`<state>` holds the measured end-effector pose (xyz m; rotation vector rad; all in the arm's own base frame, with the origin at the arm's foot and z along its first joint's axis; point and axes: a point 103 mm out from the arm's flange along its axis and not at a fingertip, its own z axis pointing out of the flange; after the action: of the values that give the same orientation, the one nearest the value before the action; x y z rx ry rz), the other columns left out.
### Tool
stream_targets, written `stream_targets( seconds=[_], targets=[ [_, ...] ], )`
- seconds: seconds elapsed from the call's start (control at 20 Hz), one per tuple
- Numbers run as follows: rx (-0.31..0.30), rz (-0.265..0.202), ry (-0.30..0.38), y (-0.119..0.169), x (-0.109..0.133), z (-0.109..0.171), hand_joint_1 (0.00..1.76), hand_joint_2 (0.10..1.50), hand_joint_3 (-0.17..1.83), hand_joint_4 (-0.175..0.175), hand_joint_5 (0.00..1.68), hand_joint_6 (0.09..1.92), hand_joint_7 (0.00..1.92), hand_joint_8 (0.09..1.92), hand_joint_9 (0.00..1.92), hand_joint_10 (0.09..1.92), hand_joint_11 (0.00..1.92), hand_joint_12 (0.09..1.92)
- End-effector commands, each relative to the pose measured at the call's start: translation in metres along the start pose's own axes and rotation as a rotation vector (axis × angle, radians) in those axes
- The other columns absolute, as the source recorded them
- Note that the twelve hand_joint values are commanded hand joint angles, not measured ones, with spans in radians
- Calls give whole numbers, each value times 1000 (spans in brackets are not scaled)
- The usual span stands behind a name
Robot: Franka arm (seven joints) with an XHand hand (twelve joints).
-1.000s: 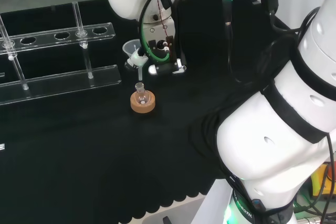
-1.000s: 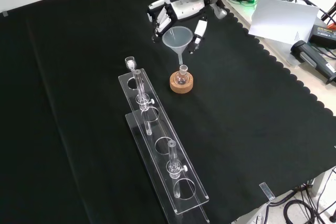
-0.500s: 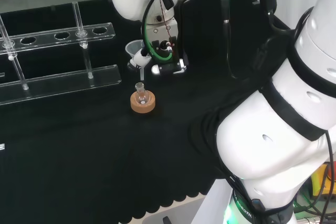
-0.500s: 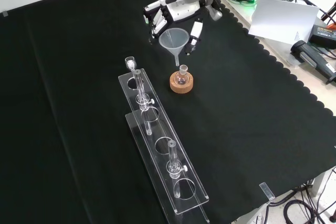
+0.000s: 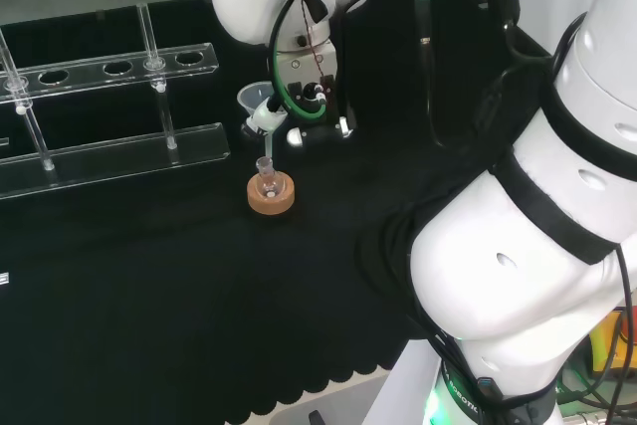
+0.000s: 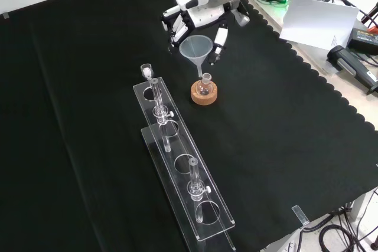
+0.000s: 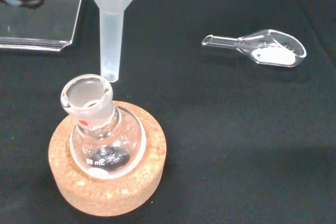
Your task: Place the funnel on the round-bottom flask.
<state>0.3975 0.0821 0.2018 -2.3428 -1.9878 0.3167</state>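
A small clear round-bottom flask stands upright in a cork ring on the black cloth; it also appears as the flask and the flask with something dark at its bottom. The hand is shut on a translucent funnel, held upright by its cone. In the wrist view the funnel has its stem tip just above and beside the flask's open mouth, not inside it. From the head view the funnel hangs a little beyond the flask, under the hand.
A long clear acrylic tube rack with a few glass tubes lies left of the flask in the front view, shown as the rack at the head view's left. A small clear scoop with white powder lies on the cloth nearby.
The hand has carried the funnel lower and closer to the flask, so the stem tip now stands near the flask's mouth. The flask and its cork ring have not moved.
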Motion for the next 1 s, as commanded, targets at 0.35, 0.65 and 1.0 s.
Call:
stream_targets(
  seconds=[0.35,0.65,1.0],
  targets=[
    [10,3,-2,-2,-3,6,818,736,703,53,800,407,1011,475,819,332,0,1402],
    [-10,8,-4,-1,-10,-4,818,735,707,53,798,412,1011,474,820,331,0,1401],
    [-51,-12,-5,-15,-2,-19,818,735,711,52,794,418,1012,473,820,330,0,1401]
  ],
)
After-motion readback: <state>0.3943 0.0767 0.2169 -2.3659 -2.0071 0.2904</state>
